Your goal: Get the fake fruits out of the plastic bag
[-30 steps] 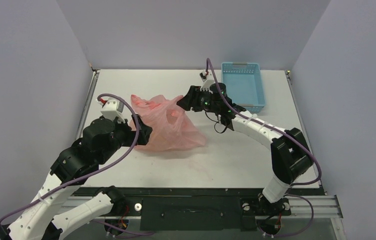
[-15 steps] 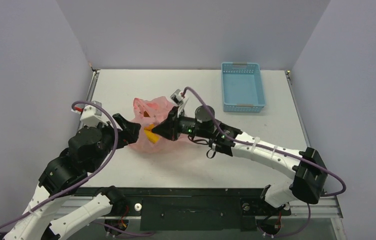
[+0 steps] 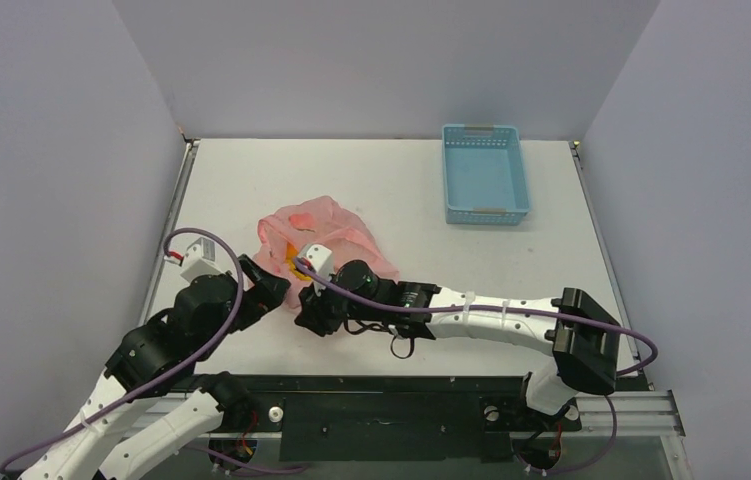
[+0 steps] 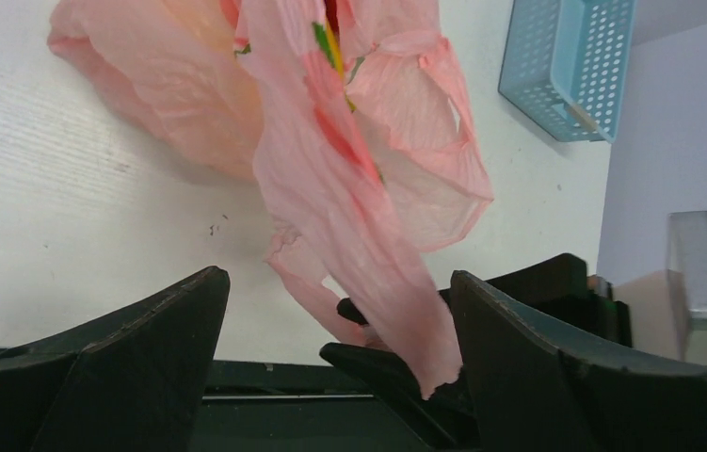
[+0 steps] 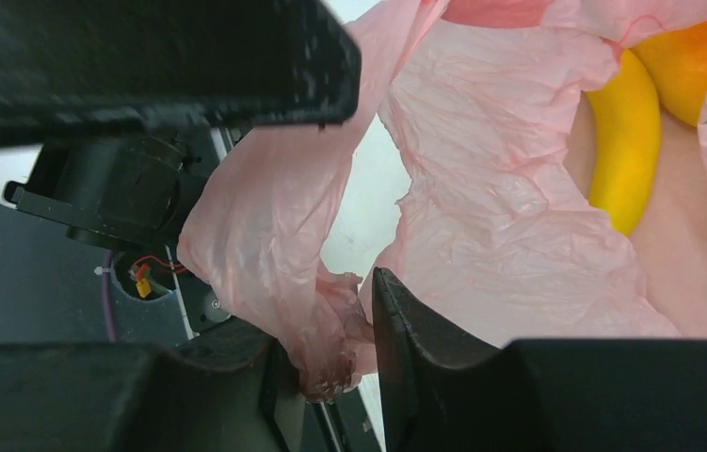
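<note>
Top view: the pink plastic bag (image 3: 323,225) lies left of centre on the table (image 3: 471,250), with the left gripper (image 3: 269,288) and right gripper (image 3: 311,312) both at its near edge.

Left wrist: jaws wide open, a loose fold dangling between them, nothing clamped.

Right wrist: fingers pinched on bunched film. The banana (image 5: 624,141) and an orange fruit (image 5: 693,61) sit deeper inside, beyond the fingertips.

I'd clamp the opposite lip and spread the mouth first.

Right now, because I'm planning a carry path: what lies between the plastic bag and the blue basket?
Only bare white table lies between the plastic bag and the blue basket; the top external view shows that stretch with nothing on it.
</note>
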{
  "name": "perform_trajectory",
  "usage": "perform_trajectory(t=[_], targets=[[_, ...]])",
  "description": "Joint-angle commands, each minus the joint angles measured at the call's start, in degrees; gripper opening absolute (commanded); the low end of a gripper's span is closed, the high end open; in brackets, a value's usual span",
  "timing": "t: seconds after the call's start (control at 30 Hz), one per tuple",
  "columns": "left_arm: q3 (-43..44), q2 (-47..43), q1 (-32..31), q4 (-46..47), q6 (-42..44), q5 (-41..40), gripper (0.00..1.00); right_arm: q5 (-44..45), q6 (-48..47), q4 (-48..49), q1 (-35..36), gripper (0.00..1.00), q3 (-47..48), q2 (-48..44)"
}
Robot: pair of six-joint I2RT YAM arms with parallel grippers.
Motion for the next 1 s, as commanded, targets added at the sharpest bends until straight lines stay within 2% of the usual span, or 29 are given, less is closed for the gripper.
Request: perform_trajectory(t=[0.0,0.17,0.23,0.3,0.33,0.4,0.47,0.53,0.57,0.6,0.63,0.67,0.7,0.73,0.77,0.8,0.87,0.97], targets=[[-1.1,-0.6,-0.2,-1.5,-5.2,0.5,0.86,2.4,-0.8,3.0,0.3,0.26,-0.1,-2.6],[-4.3,-1.4,-0.2,0.7,-6.4,-3.4,0.88,2.4,0.2,4.8,1.2,0.23,-1.0,-3.6],[-5.8,-1.0,-0.1,4.9,-5.7,-4.4,0.88,3.1,-0.3,4.5,2.3,0.18,-0.7,-4.1],[-7.4,0.1,-0.1,13.2,-3.1,-4.8,0.86,4.6,-1.3,3.7,3.4,0.13,-0.3,-4.9],[-8.5,0.5,-0.1,15.1,-1.4,-5.2,0.79,5.2,-1.7,3.6,3.9,0.11,-0.2,-5.2],[-9.4,1.9,0.8,19.8,0.4,-5.7,0.73,7.3,-3.5,2.8,5.4,0.07,-0.2,-6.2],[-10.7,2.7,2.7,27.0,4.0,-3.2,0.63,10.1,-5.8,2.4,7.5,0.06,-0.4,-6.6],[-12.2,3.2,6.4,34.6,6.9,3.3,0.45,15.3,-7.9,2.7,10.0,0.05,-1.0,-6.2],[-12.6,3.7,8.1,38.9,7.7,6.7,0.3,16.4,-8.5,3.5,11.3,0.06,-1.5,-5.9],[-13.5,3.9,12.1,40.6,7.8,13.7,0.24,17.4,-8.5,3.9,11.7,0.07,-1.7,-5.2],[-13.9,4.6,14.1,43.0,7.6,17.7,0.11,17.5,-7.7,4.9,12.1,0.11,-2.1,-4.9],[-14.6,4.9,18.3,43.5,7.6,25.6,0.07,17.4,-6.4,5.5,12.1,0.14,-2.5,-4.7],[-15.0,5.4,20.2,43.7,7.8,29.3,0.03,17.4,-5.7,7.0,12.1,0.23,-3.8,-4.9],[-16.0,5.4,23.1,43.4,8.1,35.6,0.01,17.4,-4.6,7.9,12.1,0.31,-4.6,-5.9],[-16.7,4.9,24.0,42.3,9.4,39.4,0.0,17.6,-4.0,9.5,12.0,0.36,-6.5,-6.6],[-18.2,3.4,25.1,41.7,10.2,40.6,0.0,18.1,-3.1,10.4,11.9,0.43,-7.6,-8.2],[-21.1,0.2,25.5,40.9,12.8,42.5,0.0,18.7,-1.8,12.3,11.3,0.49,-10.8,-10.8],[-25.0,-3.6,25.6,41.0,15.7,43.4,0.0,18.6,0.1,13.0,8.4,0.51,-15.5,-14.6]])
